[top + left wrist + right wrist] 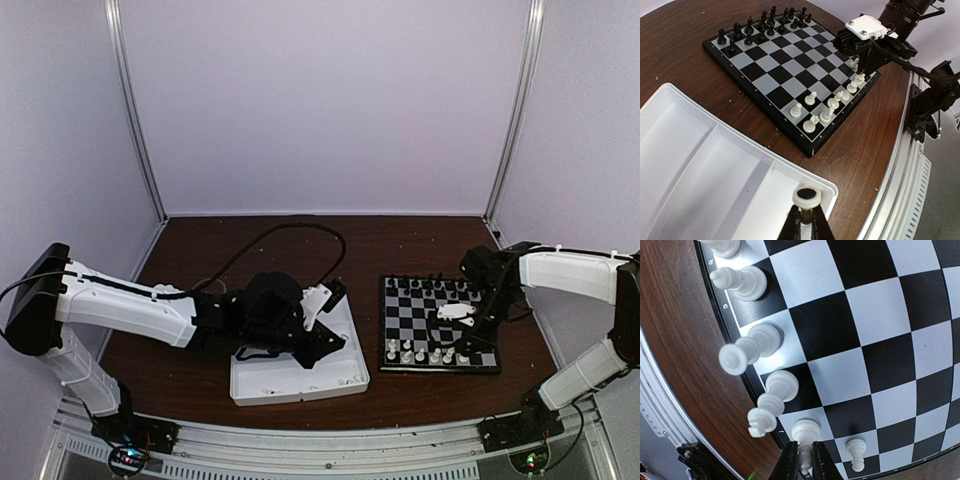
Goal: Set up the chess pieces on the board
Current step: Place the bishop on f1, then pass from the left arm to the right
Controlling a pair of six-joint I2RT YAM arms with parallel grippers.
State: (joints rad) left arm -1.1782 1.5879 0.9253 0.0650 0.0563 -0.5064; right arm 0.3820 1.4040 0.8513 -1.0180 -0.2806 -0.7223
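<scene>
The left gripper is clamped on a white chessman above the tray's corner. In the top view the board lies at its 3 o'clock. The right gripper, already over the board, has its open fingers around a white back-row piece standing upright.

Left arm and right arm: each is built of rounded white shells joined by black joint housings. Each is bolted to a black base plate, at seven and five o'clock of the overhead view, where small coloured lights are seen. A black cable is looped from the left wrist toward twelve o'clock, and the right gripper is capped by a white plate fixed with dark screws, while the left gripper is ended in two slim black fingers.
</scene>
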